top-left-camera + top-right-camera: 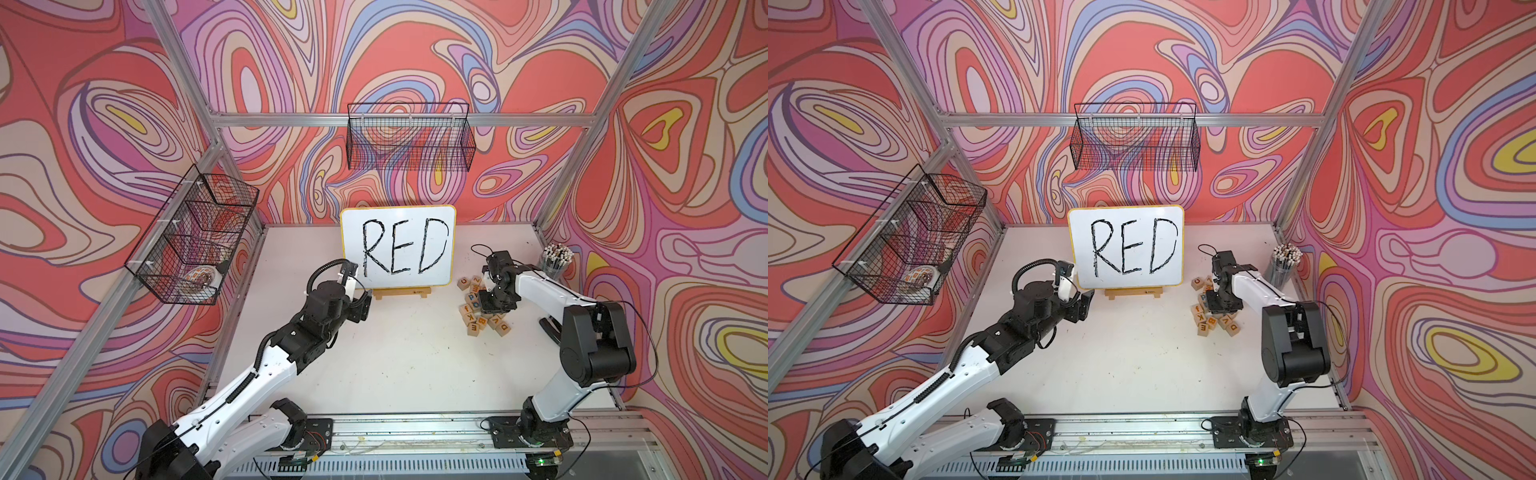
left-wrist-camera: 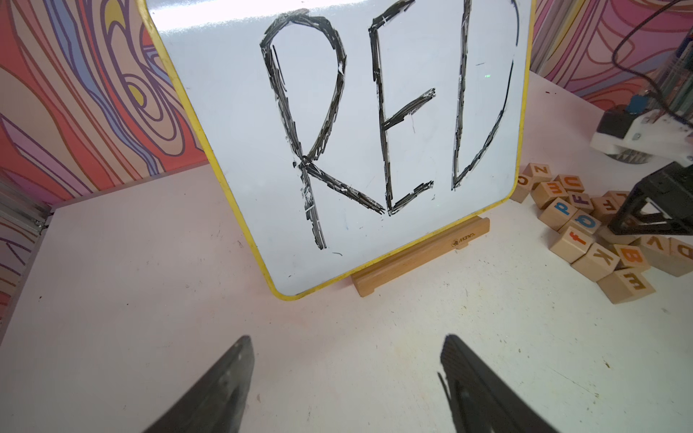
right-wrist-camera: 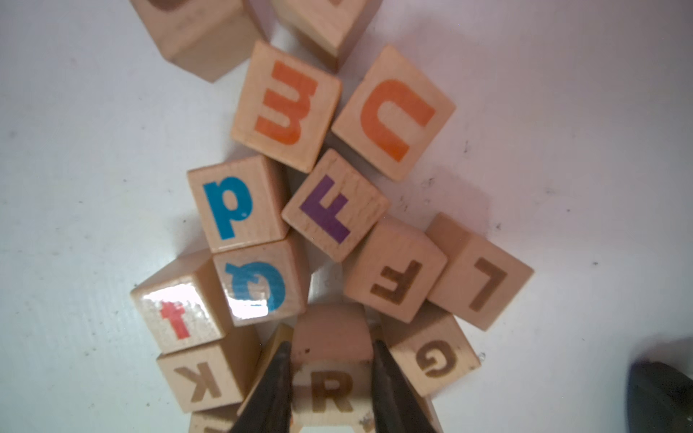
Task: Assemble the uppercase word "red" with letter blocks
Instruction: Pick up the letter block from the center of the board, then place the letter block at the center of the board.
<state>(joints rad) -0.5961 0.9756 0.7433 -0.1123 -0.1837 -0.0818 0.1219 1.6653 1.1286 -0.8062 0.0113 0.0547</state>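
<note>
One R block [image 3: 332, 390] clamped in right hand [image 3: 332, 345]; left hand [image 2: 347, 339] parted, empty; whiteboard [image 2: 356, 112] reads RED.

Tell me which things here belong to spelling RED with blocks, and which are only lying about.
For the job:
- R block, clamped in the right gripper
- the other letter blocks piled around it

Lying about:
- white board with RED written on it
- wire basket on the back wall
- wire basket on the side wall
- cup of pencils
</note>
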